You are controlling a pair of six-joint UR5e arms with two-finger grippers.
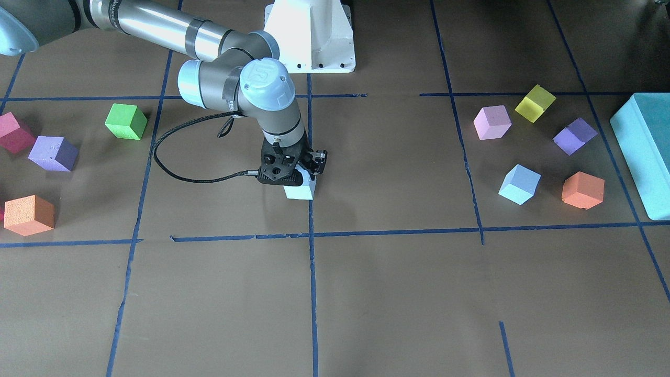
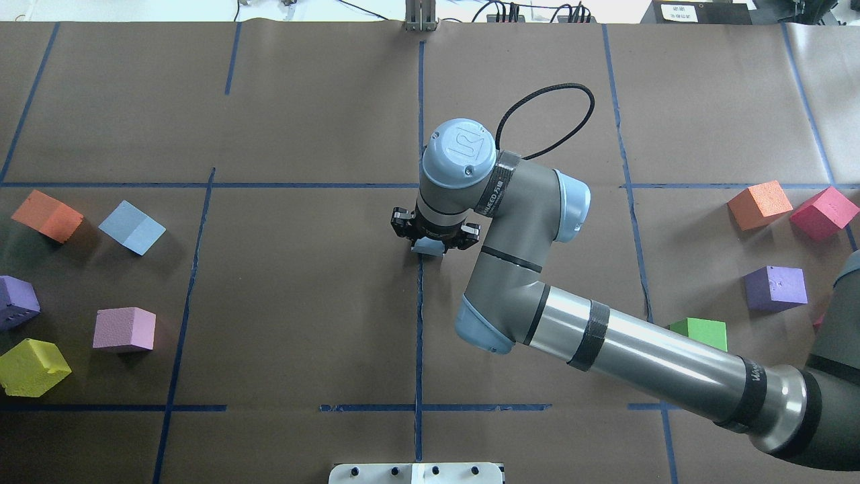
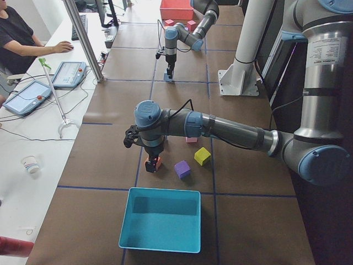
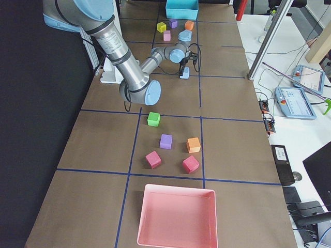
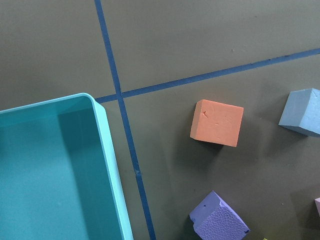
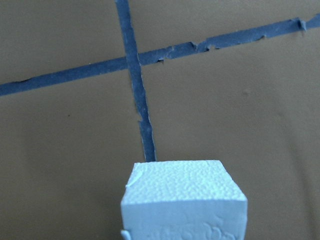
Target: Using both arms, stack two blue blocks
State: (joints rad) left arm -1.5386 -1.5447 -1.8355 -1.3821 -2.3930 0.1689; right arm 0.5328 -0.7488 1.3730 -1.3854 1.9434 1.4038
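Note:
My right gripper (image 1: 299, 180) stands at the table's centre, by the crossing of the blue tape lines, shut on a pale blue block (image 1: 301, 192). The block peeks out under the gripper in the overhead view (image 2: 428, 248) and fills the bottom of the right wrist view (image 6: 184, 200), at or just above the table. The second blue block (image 1: 519, 184) lies free on the table at my left (image 2: 132, 227) and shows in the left wrist view (image 5: 302, 112). My left gripper (image 3: 151, 165) hangs over the cubes near it. I cannot tell whether it is open or shut.
A teal box (image 1: 641, 141) stands at the far left end. Orange (image 1: 582, 189), purple (image 1: 574, 136), pink (image 1: 492, 122) and yellow (image 1: 535, 103) cubes lie around the free blue block. Green (image 1: 125, 121), purple (image 1: 53, 153) and orange (image 1: 29, 214) cubes lie on my right.

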